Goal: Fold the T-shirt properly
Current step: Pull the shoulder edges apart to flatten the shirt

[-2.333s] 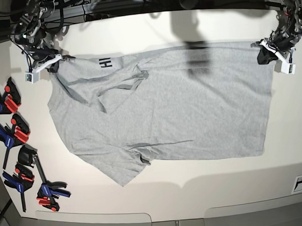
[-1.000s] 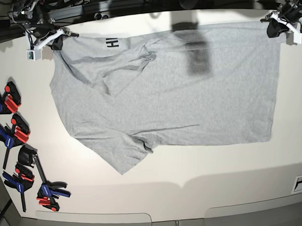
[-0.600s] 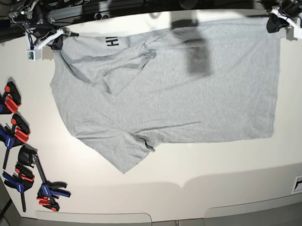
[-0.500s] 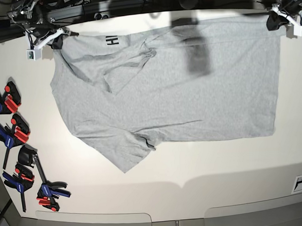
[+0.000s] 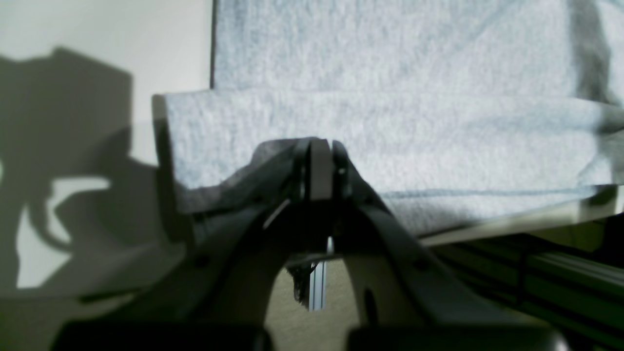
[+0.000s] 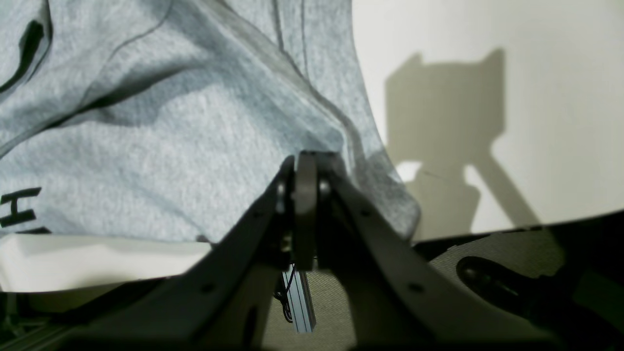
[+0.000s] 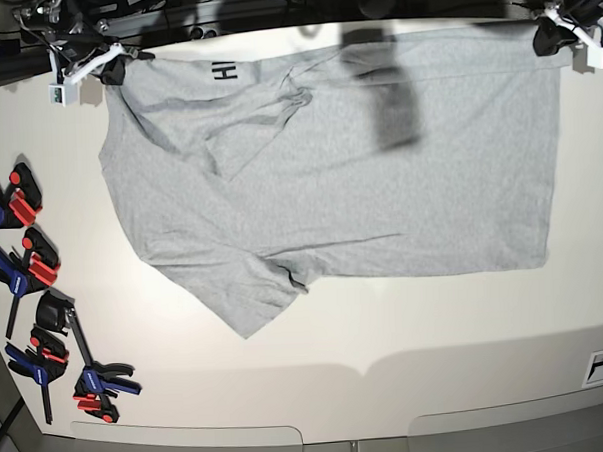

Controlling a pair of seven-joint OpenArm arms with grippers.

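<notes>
Grey T-shirt [image 7: 349, 164] lies spread, partly folded, both tools, left [image 7: 559, 37] and right [image 7: 99, 67], pinching its twelve-o'clock corners; more folds remain.

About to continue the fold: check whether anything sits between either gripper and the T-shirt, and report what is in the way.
Nothing visible does. The left gripper and right gripper are each shut directly on the T-shirt at its far corners. The clamps lie on the table beside the shirt, apart from it.

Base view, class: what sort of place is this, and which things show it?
Probably a robotics lab bench. Two grippers, the left gripper and right gripper, pinch a T-shirt on a plain white table, with spring clamps beside it.
</notes>
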